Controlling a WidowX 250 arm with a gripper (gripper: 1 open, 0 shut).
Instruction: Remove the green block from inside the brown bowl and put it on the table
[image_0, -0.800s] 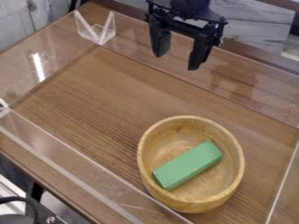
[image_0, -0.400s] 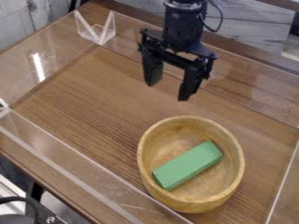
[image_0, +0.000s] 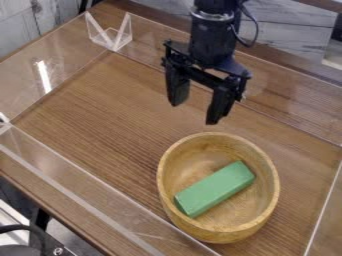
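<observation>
The green block (image_0: 214, 190) is lying flat inside the brown bowl (image_0: 181, 160) at the near right of the worktop (image_0: 107, 110), so nothing is lifted yet; beyond the bowl, the claw (image_0: 198, 101) is hanging empty, prongs spread wide, pointing down above the wood

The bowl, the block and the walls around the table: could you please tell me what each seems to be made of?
Bowl: apparently wood, light brown with a satin look; grain lines show on its thick rim and inside.
Block: bright green, plain and matte; plastic, foam or painted wood, the look leaves it open.
Walls: clear, glossy sheet, probably acrylic; the table shows through and the edges catch reflections.
</observation>
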